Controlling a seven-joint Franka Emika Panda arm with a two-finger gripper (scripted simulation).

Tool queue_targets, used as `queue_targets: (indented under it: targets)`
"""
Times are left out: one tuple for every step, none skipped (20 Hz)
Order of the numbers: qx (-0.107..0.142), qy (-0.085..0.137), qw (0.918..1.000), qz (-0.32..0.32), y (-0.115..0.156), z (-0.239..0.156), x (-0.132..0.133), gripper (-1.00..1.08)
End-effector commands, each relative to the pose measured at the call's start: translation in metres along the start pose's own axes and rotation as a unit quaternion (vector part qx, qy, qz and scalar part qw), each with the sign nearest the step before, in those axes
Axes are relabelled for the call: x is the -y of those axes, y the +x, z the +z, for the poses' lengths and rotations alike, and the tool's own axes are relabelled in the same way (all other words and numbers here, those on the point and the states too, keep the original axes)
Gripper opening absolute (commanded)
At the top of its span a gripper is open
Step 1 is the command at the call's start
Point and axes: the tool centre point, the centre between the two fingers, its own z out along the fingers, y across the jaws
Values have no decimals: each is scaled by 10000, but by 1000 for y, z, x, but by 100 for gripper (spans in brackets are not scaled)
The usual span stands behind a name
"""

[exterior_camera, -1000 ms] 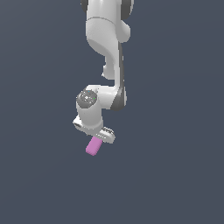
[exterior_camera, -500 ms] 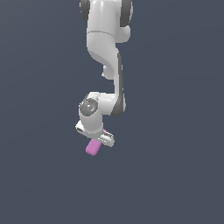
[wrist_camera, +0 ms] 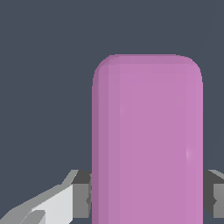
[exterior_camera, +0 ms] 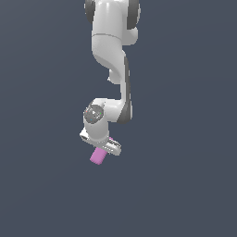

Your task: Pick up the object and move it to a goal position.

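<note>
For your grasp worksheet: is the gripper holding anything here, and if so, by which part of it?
Yes. The gripper is shut on the pink block, clamped across its two long sides at one end; the rest of the block sticks out beyond the fingers.

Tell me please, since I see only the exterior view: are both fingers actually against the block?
Observer: Yes. In the wrist view a finger presses each long side of the block.
Operator: Does it sit square between them?
Observer: Yes, its long sides run straight out from the end effector, untilted.
Operator: Any marks on it?
Observer: None; the pink face is plain with rounded corners.
</note>
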Motion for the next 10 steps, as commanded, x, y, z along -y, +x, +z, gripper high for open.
queue_targets:
  targets:
    - [1,1,10000,-3,0,0,0,-100]
    - [1,1,10000,-3,0,0,0,-100]
    - [-2,0,10000,3,0,0,0,-100]
    - [-2,0,10000,3,0,0,0,-100]
    - [-2,0,10000,3,0,-1,-1,-100]
    - [-2,0,10000,3,0,-2,-1,-100]
    - [-2,0,10000,3,0,-4,-2,-100]
    - [-2,0,10000,3,-1,-6,-3,-100]
    - [-2,0,10000,3,-1,-9,-4,-100]
    - [-2,0,10000,3,-1,-12,-5,-100]
